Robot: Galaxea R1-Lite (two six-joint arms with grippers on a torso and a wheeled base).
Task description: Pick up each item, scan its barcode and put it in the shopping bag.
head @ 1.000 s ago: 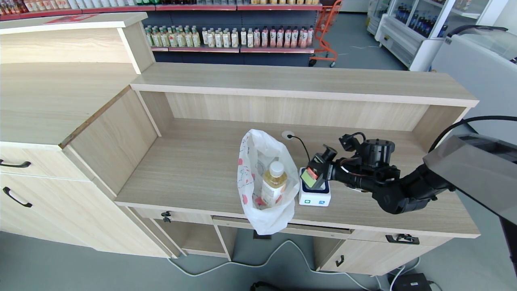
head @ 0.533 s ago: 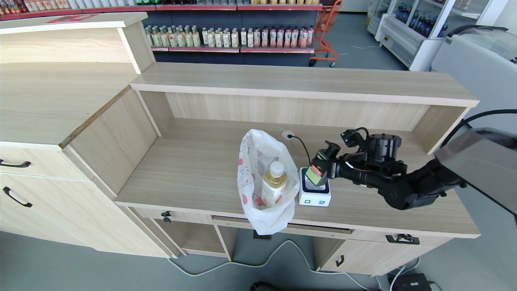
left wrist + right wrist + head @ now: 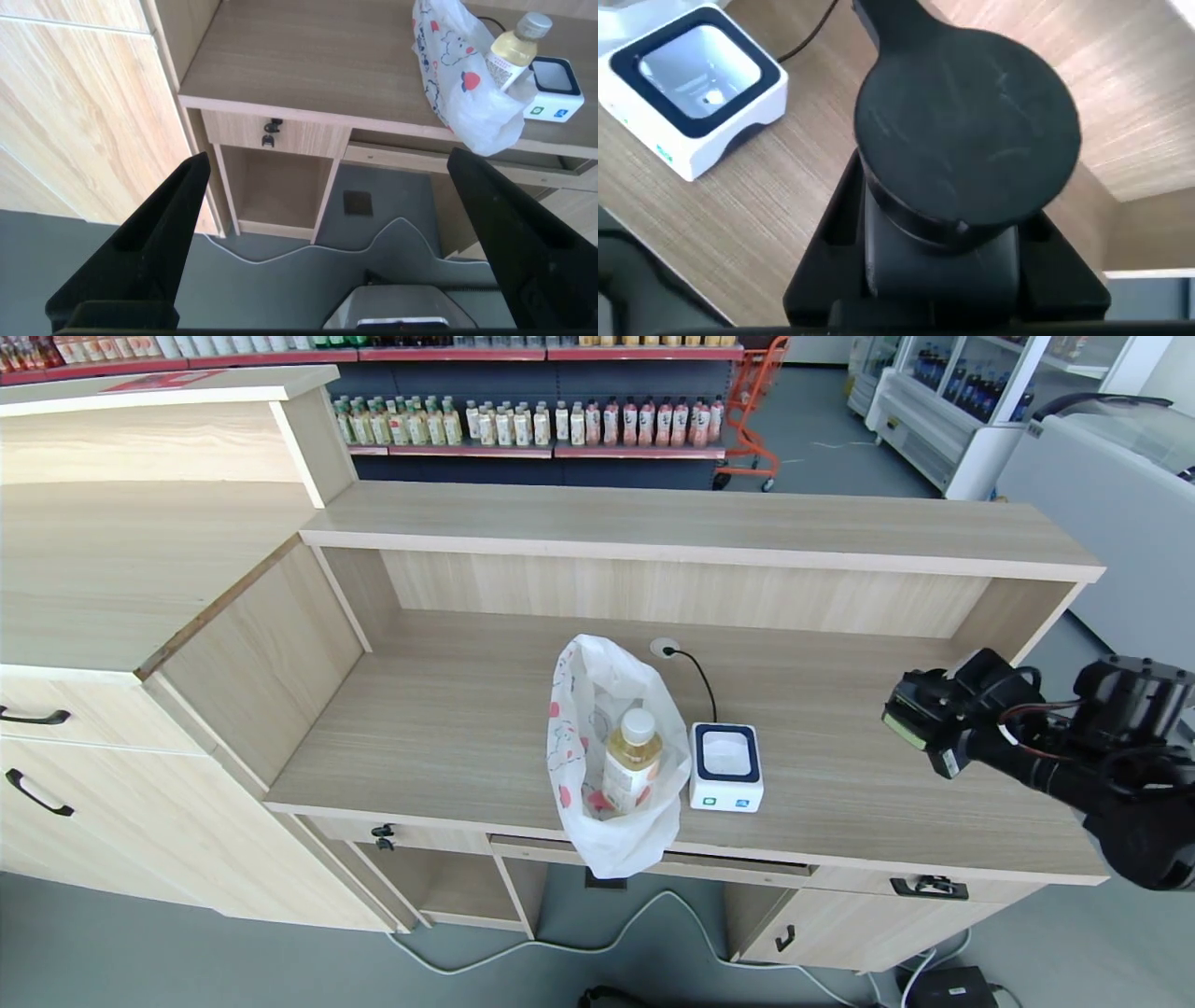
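A white shopping bag [image 3: 597,821] with red prints stands open on the wooden counter [image 3: 467,709], with a bottle of yellow drink [image 3: 633,761] upright inside it. The white scanner [image 3: 726,767] sits just right of the bag. My right gripper [image 3: 910,723] hovers over the counter's right end, shut on a small container with a green label [image 3: 894,728]. Its round black end [image 3: 966,121] faces the right wrist camera, with the scanner [image 3: 691,89] off to the side. My left gripper [image 3: 327,163] is open and empty, low in front of the counter, away from the bag [image 3: 458,75].
A black cable [image 3: 695,672] runs from the scanner to a hole in the counter. A raised shelf [image 3: 691,527] bounds the back and a tall cabinet [image 3: 140,569] the left. Drawers and an open cubby [image 3: 280,196] lie under the counter.
My right gripper, still holding the container, has drawn back from above the scanner to the counter's right end. Bag, bottle and scanner have not moved.
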